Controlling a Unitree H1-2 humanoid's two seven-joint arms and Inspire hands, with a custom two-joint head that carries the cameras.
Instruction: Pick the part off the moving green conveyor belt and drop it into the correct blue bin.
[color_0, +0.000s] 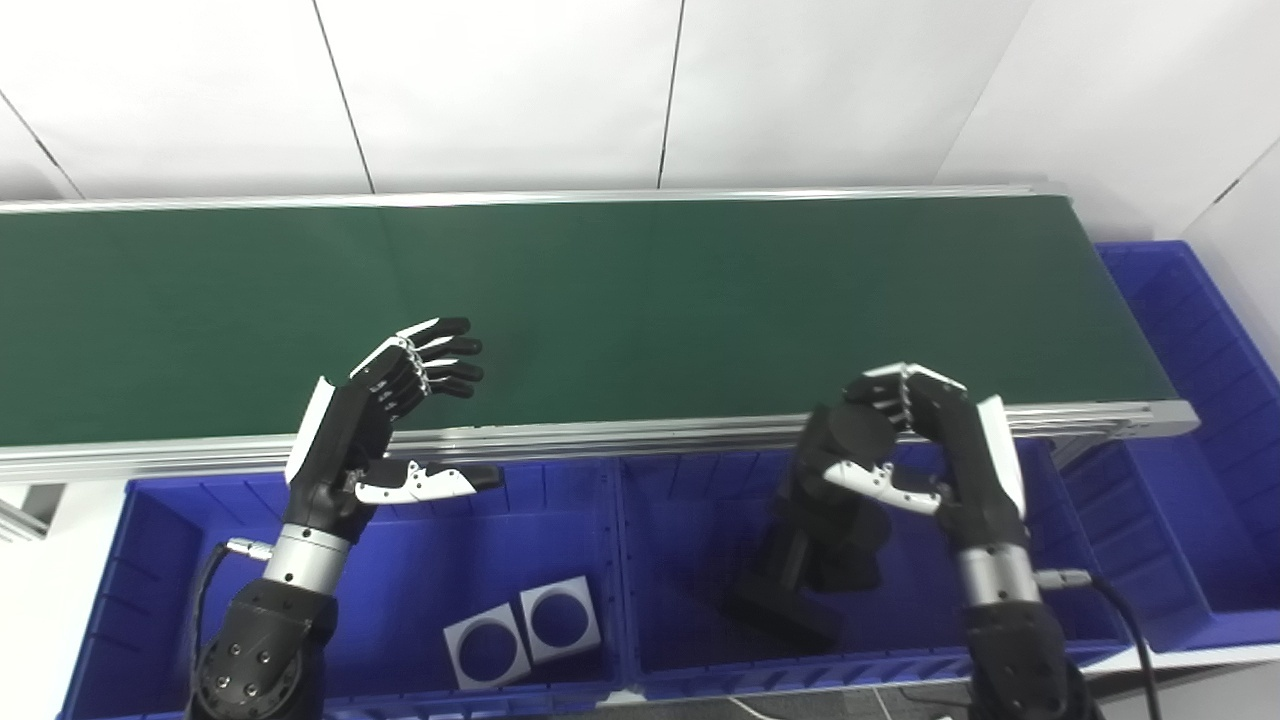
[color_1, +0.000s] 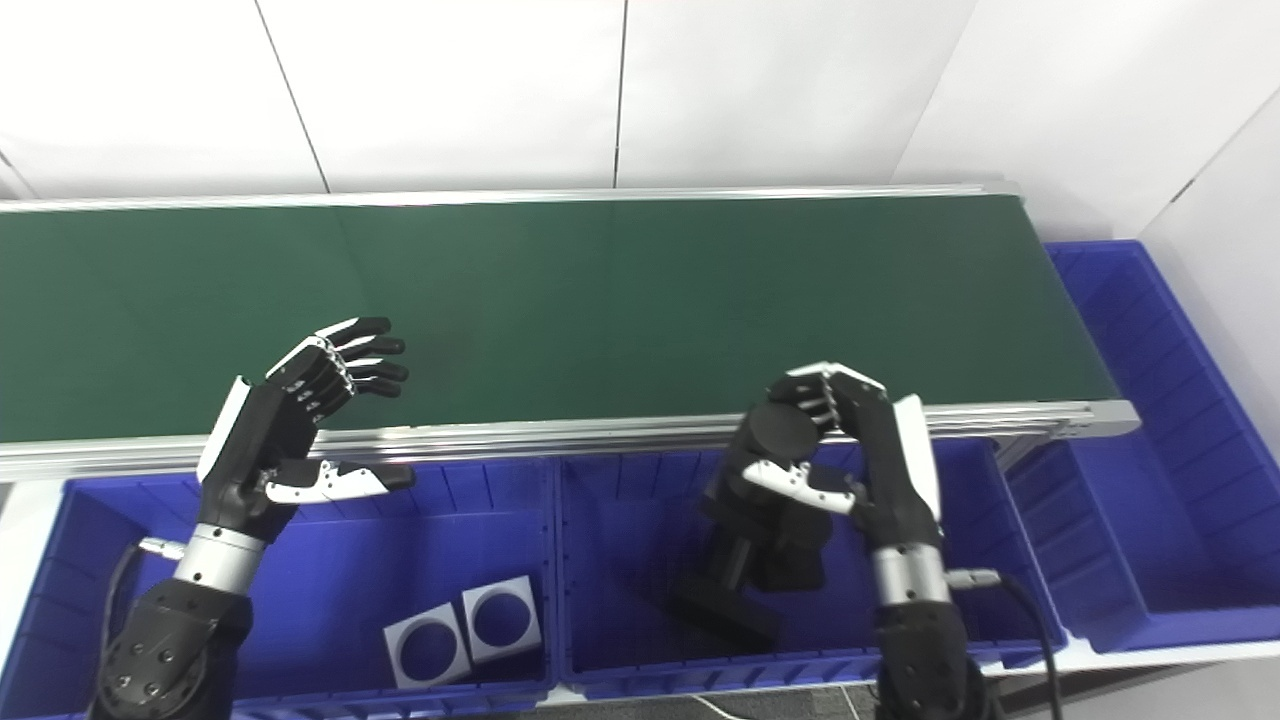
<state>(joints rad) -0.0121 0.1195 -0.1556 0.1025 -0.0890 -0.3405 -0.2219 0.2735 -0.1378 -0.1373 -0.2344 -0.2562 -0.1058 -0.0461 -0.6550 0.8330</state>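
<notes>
While the left hand (color_0: 385, 420) hangs spread and empty, the right hand (color_0: 915, 440) clamps a black cylindrical plastic part (color_0: 850, 430) above the middle blue plastic bin (color_0: 690, 610).

Both hands, left hand (color_0: 370, 440) and right hand (color_0: 920, 450), are black with white plates on backs, thumbs and fingertips; silver wrist cuffs, black screw-studded forearms, thin black cables at the wrists.

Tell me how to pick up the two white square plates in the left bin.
Take the white square plates by their outer edges, from above. They lie flat, side by side on the left blue bin floor, so the faces offer little to pinch. The open left hand is nearer, likely one plate at a time.
</notes>
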